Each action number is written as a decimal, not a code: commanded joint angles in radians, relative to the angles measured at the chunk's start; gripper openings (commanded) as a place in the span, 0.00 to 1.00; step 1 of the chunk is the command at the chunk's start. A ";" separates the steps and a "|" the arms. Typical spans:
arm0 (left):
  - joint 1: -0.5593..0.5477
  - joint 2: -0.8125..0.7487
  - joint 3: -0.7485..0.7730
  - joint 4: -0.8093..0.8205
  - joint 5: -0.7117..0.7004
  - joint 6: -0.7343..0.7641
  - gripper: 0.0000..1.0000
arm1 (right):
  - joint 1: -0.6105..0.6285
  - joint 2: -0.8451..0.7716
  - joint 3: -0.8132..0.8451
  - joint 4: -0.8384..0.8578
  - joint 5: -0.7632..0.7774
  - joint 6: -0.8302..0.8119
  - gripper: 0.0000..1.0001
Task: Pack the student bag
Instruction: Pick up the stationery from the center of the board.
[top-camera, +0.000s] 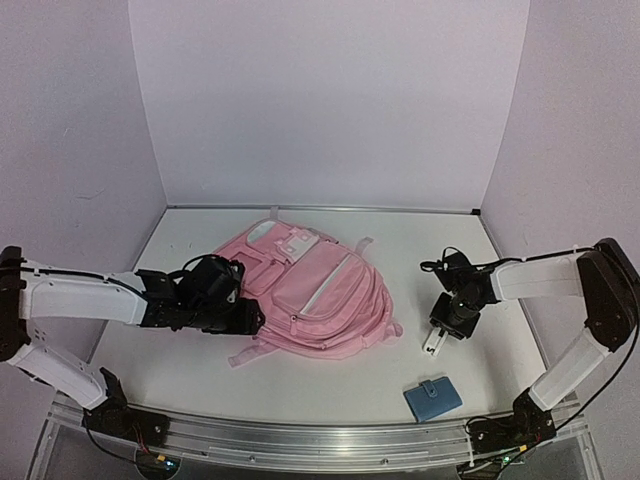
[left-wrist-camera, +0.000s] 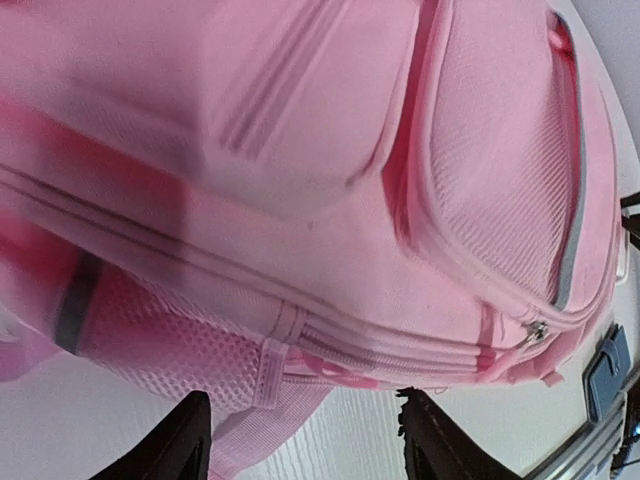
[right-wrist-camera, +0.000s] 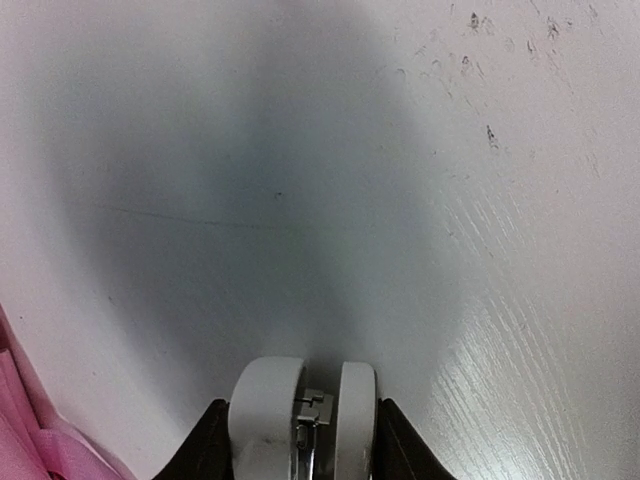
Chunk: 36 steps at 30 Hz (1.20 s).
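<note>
The student bag (top-camera: 315, 290), a big pink backpack with pale trim, lies flat mid-table with its front pockets up. My left gripper (top-camera: 250, 320) sits at its near-left edge. In the left wrist view the left gripper (left-wrist-camera: 300, 405) is open, with the bag's zipped side (left-wrist-camera: 350, 150) and a loose strap (left-wrist-camera: 255, 435) just ahead of it and nothing between the fingers. My right gripper (top-camera: 447, 325) is shut on a small white stapler-like object (top-camera: 433, 343) resting on the table right of the bag. The right wrist view shows that object (right-wrist-camera: 265, 410) clamped by the right gripper (right-wrist-camera: 298, 445).
A blue wallet (top-camera: 432, 398) lies near the front edge, right of centre, and shows in the left wrist view (left-wrist-camera: 605, 365) too. A corner of the pink bag (right-wrist-camera: 30, 440) shows low left in the right wrist view. White walls close in the table on three sides.
</note>
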 joint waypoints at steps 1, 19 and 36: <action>-0.031 -0.015 0.178 -0.153 -0.199 0.087 0.71 | -0.001 -0.030 0.051 0.009 0.029 -0.041 0.29; -0.192 0.563 0.796 -0.207 -0.174 0.438 0.99 | 0.000 -0.231 0.020 0.009 0.088 -0.103 0.00; -0.202 0.624 0.927 -0.403 -0.496 0.388 0.99 | -0.001 -0.286 0.013 0.011 0.063 -0.112 0.00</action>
